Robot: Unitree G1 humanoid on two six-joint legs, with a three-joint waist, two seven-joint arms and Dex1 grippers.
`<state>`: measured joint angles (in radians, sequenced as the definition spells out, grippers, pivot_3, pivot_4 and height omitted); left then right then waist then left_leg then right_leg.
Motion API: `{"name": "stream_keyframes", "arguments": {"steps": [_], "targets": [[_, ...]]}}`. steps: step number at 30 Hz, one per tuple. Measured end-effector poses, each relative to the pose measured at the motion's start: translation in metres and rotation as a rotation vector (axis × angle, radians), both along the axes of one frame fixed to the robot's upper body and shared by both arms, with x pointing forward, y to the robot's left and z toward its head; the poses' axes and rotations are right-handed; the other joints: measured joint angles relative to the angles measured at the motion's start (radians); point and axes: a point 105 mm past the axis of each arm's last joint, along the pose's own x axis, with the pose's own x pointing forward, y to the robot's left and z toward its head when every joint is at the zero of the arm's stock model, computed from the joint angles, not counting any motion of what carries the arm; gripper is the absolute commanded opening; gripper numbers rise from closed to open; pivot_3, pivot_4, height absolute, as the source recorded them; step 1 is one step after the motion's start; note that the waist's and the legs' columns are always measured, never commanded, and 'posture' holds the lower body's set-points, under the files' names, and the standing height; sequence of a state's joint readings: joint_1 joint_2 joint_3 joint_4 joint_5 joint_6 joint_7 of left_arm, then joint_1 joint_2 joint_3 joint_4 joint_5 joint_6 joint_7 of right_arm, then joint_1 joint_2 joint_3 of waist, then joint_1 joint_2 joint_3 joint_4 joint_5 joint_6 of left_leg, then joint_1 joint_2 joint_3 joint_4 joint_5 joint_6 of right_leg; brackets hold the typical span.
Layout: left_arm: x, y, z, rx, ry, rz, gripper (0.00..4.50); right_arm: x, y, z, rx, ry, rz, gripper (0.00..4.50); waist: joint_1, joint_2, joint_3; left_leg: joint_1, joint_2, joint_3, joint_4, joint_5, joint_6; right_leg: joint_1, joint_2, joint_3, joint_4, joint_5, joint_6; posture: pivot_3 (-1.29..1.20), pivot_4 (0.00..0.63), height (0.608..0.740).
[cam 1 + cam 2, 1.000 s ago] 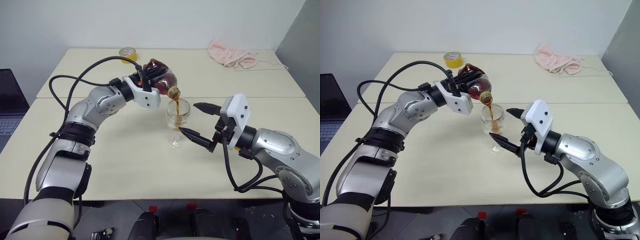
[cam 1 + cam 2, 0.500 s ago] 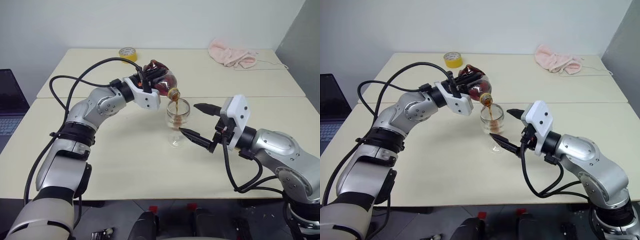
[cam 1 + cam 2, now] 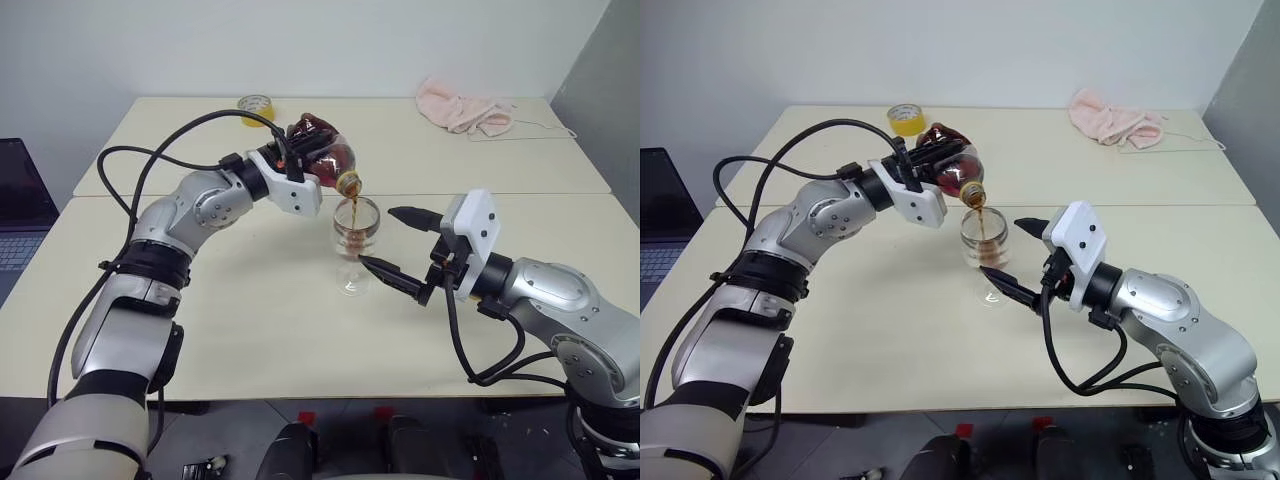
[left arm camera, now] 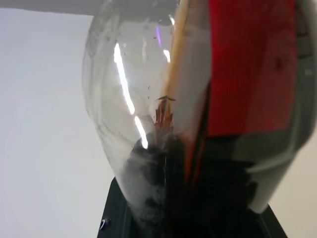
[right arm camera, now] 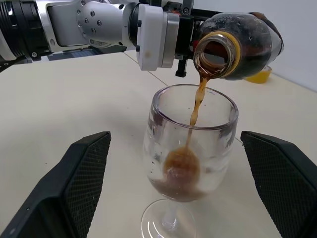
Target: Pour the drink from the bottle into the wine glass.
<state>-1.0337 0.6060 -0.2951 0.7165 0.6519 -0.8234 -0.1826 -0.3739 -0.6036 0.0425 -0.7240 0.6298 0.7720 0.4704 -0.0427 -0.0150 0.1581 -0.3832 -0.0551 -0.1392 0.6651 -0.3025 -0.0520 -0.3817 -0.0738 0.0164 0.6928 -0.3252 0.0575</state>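
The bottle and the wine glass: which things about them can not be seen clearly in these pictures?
- Left pincer: its fingers are partly hidden behind the bottle in the eye views, and the bottle blocks the left wrist view.
- Bottle label: a red patch, too close to read.
- Wine glass: the foot is cut off by the bottom edge of the right wrist view.
- Drink: its level in the eye views is too small to judge.

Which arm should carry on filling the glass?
The left. Its gripper is shut on the tilted bottle, whose mouth sits over the wine glass with the drink streaming in. The right gripper is open around the glass, not gripping it.
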Motion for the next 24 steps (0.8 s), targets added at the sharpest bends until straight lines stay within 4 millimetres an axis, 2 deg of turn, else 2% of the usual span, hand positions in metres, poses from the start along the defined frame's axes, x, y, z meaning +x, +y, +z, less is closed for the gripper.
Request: {"name": "stream_keyframes", "arguments": {"steps": [6, 13, 24], "targets": [[-0.0011, -0.0029, -0.0041, 0.019, -0.004, -0.013, 0.77, 0.0011, -0.0005, 0.0, -0.002, -0.006, -0.01, 4.5, 0.0, 0.0, 0.0, -0.001, 0.0, 0.0, 0.0, 0.0, 0.0, -0.003, 0.0, 0.001, 0.003, 0.0, 0.0, 0.0, 0.15, 0.74], [0.0004, 0.0003, 0.0033, 0.021, -0.029, -0.004, 0.77, 0.0009, 0.0004, -0.001, 0.009, -0.001, -0.009, 4.5, -0.003, 0.0, 0.0, -0.002, 0.0, 0.0, 0.001, 0.0, 0.0, -0.004, -0.001, 0.001, 0.004, 0.0, 0.0, 0.0, 0.15, 0.74], [-0.0004, 0.0009, 0.0038, 0.027, -0.044, -0.01, 0.77, 0.0006, 0.0011, -0.0008, 0.013, 0.0, -0.005, 4.5, -0.003, 0.0, 0.0, -0.002, -0.001, 0.0, 0.001, 0.0, 0.0, -0.004, -0.001, 0.001, 0.004, 0.0, 0.0, 0.0, 0.15, 0.74]]}}
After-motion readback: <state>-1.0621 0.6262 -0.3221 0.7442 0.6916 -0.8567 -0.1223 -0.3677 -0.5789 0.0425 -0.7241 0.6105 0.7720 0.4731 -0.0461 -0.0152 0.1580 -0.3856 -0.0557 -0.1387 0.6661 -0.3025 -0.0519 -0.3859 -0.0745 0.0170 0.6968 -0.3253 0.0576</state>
